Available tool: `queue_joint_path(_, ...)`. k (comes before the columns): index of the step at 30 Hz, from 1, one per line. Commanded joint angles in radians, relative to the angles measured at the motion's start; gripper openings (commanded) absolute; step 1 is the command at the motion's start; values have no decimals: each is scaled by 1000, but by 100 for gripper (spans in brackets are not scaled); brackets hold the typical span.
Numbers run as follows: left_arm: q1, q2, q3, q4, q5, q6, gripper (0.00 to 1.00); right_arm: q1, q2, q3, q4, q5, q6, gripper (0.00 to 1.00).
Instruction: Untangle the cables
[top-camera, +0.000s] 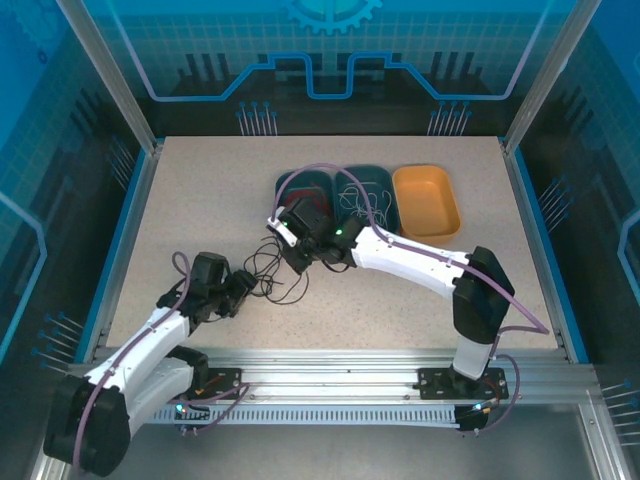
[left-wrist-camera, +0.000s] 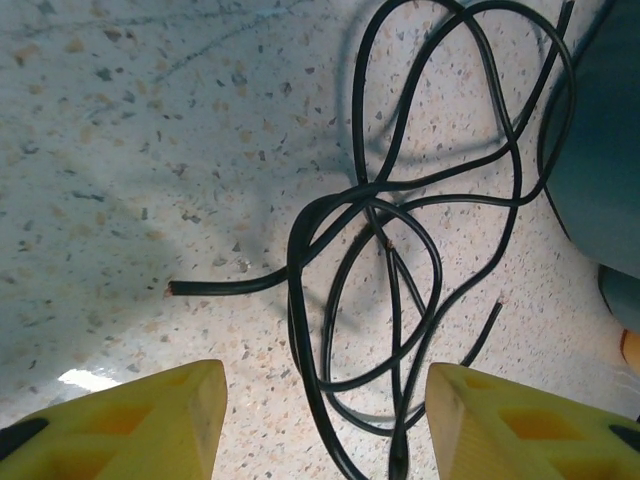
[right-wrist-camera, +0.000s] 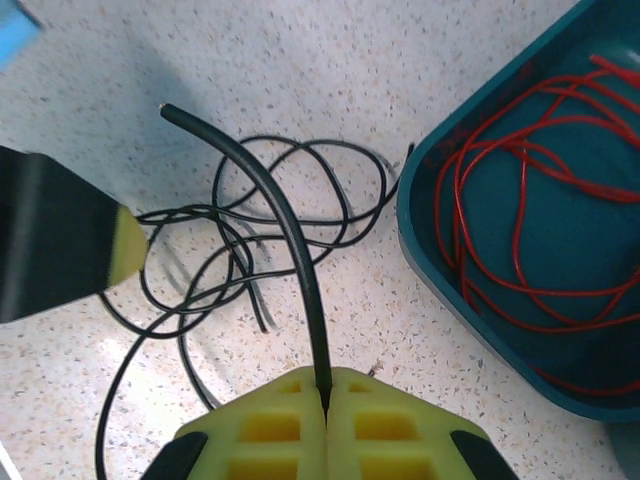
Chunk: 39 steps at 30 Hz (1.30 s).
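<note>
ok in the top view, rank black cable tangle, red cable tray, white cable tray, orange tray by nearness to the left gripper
1. black cable tangle, just ahead of the left gripper
2. red cable tray, left of the row
3. white cable tray, middle
4. orange tray, far right

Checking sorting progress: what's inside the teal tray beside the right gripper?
Looping red cable lies in the teal tray; the tray's right part runs out of frame, unseen.
</note>
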Motion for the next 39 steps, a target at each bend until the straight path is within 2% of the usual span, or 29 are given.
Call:
queue_joint_path(1,5,34,4,54,37,-2,52,19,-72,-16,34,15,-12,0)
queue_joint_path(4,5,55,1,68,42,-1,47,19,-108,-24,46,11,-11,0)
queue_joint_path(14,5,61,-10,79,19,-15,16,18,-216,-53,114,-13,-22,0)
queue_joint_path(18,5,66,-10,82,15,-16,10,16,-251,-66,147,-36,-30,0)
queue_joint_path(29,5,56,7,76,34,34,11,-20,-335,-77,251,-108,-23,0)
queue_joint_path(33,5,4,5,82,58,105,21,-52,-336,-71,236,-95,0,0)
queue_joint_path(35,6,-52,-1,77,58,140,30,-74,-336,-75,220,-90,26,0)
queue_joint_path(39,4,-183,-29,95,66,213,43,-131,-347,-106,218,-138,90,0)
